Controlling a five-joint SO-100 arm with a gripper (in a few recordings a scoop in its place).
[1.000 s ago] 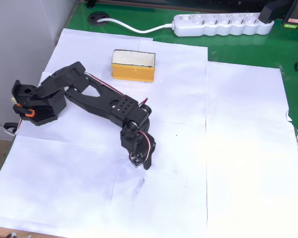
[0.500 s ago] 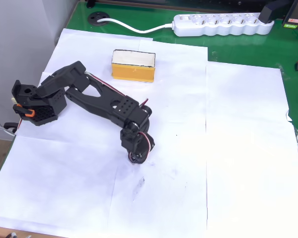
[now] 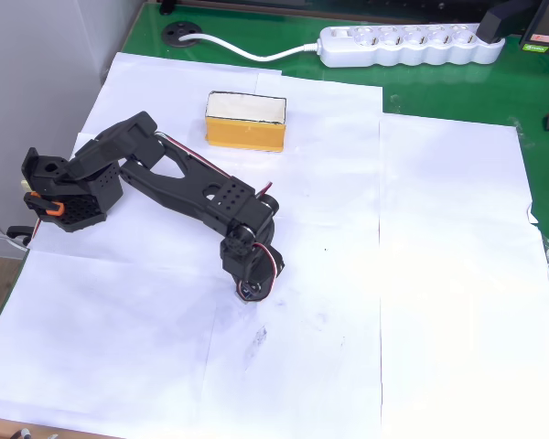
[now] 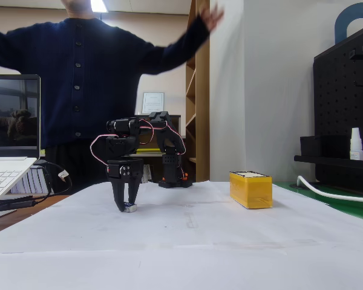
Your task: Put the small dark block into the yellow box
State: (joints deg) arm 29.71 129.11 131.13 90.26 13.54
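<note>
Pointing straight down at the paper-covered worktop (image 4: 242, 241), the black end effector (image 4: 126, 205) in the fixed view, fingertips reaching the surface. Sitting right at those fingertips, the small dark block (image 4: 130, 207), a tiny pale-edged piece resting on the paper, tucked between the finger ends and touching them. Appearing pinched on the block, the two fingers drawn close together around it. Hiding the block in the overhead view, the wrist of the end effector (image 3: 252, 291) covering the spot from above. Standing well apart from the end effector, the yellow box (image 4: 250, 189), resting upright on the paper to the right in the fixed view. Lying toward the top of the overhead view, the yellow box (image 3: 245, 121) with its pale inside facing up, beyond the folded black arm (image 3: 178, 183). Standing behind the worktop, a person (image 4: 78, 72) in a dark sweater, arms spread wide.
</note>
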